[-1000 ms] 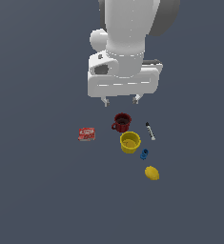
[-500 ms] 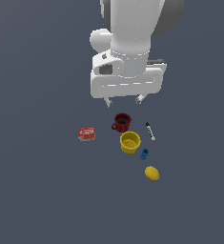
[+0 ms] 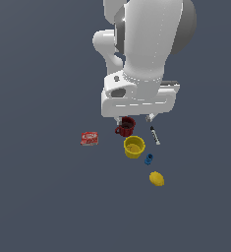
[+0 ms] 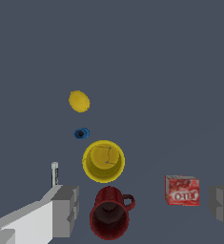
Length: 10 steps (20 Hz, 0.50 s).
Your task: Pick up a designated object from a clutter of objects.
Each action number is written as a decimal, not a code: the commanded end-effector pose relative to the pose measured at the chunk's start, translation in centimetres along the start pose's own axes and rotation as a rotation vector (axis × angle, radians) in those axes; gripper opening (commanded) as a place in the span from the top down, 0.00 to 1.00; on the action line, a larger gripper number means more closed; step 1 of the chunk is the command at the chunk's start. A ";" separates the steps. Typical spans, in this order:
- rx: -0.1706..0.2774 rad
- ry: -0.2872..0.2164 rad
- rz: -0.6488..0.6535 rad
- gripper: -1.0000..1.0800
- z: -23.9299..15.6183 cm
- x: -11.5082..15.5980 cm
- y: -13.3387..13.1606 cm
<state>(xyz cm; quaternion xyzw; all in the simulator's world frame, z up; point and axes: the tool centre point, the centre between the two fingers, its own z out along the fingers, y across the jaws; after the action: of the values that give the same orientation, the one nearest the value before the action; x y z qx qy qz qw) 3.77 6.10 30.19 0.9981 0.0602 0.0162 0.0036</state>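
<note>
Hovering above the clutter, the gripper (image 3: 135,118) sits lower than it did a second ago, its fingertips now level with the dark red mug (image 3: 126,126) in the exterior view; earlier it hung clear above the mug. Jaws spread wide, nothing between them. In the wrist view the fingers (image 4: 66,209) stand on either side of the mug (image 4: 110,212), with the red box (image 4: 182,190) also inside the gap.

Objects unmoved since the earlier frames. Lemon (image 3: 157,178) lies alone on the grey floor (image 3: 48,197), the item farthest from the gripper, untouched. Tiny blue piece (image 3: 149,159) sits between lemon and yellow cup (image 3: 134,146). Cup upright, open top, just beside the mug. Black-and-white marker (image 3: 155,135) lies flat toward the exterior view's right of the mug; red box (image 3: 89,138) well apart on the exterior view's left.

Wrist view confirms order: mug, cup (image 4: 103,161), blue piece (image 4: 81,133), lemon (image 4: 79,101), in a rough line; marker (image 4: 54,173) near one finger.
</note>
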 end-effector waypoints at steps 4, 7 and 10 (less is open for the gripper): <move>0.000 -0.006 0.020 0.04 3.5 2.9 -1.8; 0.001 -0.010 0.033 0.04 5.8 4.5 -3.0; 0.002 -0.013 0.045 0.04 8.2 6.0 -4.2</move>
<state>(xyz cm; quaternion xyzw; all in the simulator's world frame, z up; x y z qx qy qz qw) 8.79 10.22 23.37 0.9991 0.0409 0.0103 0.0030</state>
